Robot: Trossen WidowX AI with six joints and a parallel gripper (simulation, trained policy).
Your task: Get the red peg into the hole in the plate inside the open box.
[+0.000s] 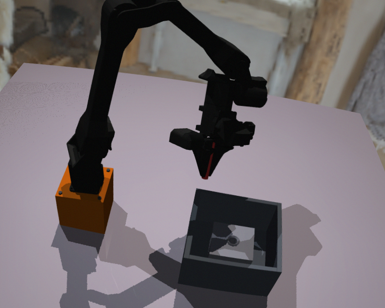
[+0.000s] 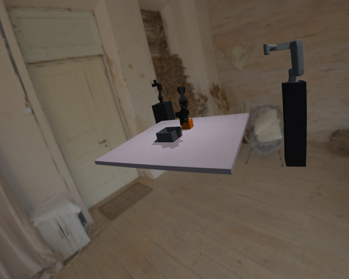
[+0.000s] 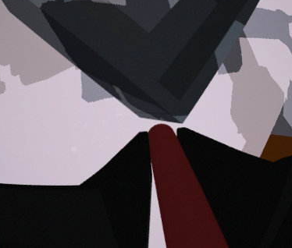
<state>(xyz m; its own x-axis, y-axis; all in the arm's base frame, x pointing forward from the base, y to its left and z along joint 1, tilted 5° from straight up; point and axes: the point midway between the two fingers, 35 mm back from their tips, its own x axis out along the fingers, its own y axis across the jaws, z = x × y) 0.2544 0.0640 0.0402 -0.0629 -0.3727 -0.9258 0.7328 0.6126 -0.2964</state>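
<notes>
My gripper [image 1: 206, 175] [image 3: 162, 138] is shut on the red peg [image 1: 210, 160] [image 3: 179, 193]. The peg is slightly tilted between the fingers, and its lower end shows just past the fingertips. In the top view both appear above and behind the back left corner of the dark grey open box [image 1: 227, 276] [image 2: 165, 136] [image 3: 113, 41]. They are raised clear of the table. The pale plate [image 1: 242, 253] lies at the bottom of the box, and its round hole [image 1: 233, 241] shows near its middle, partly in shadow. In the exterior view the peg is too small to make out.
The orange base block [image 1: 81, 213] [image 2: 188, 124] [image 3: 289, 147] of my arm stands left of the box in the top view. The box walls stand up around the plate. The pale table [image 1: 151, 116] [image 2: 202, 148] bears the arm's shadows. Other arms on dark pedestals stand beyond the table in the exterior view.
</notes>
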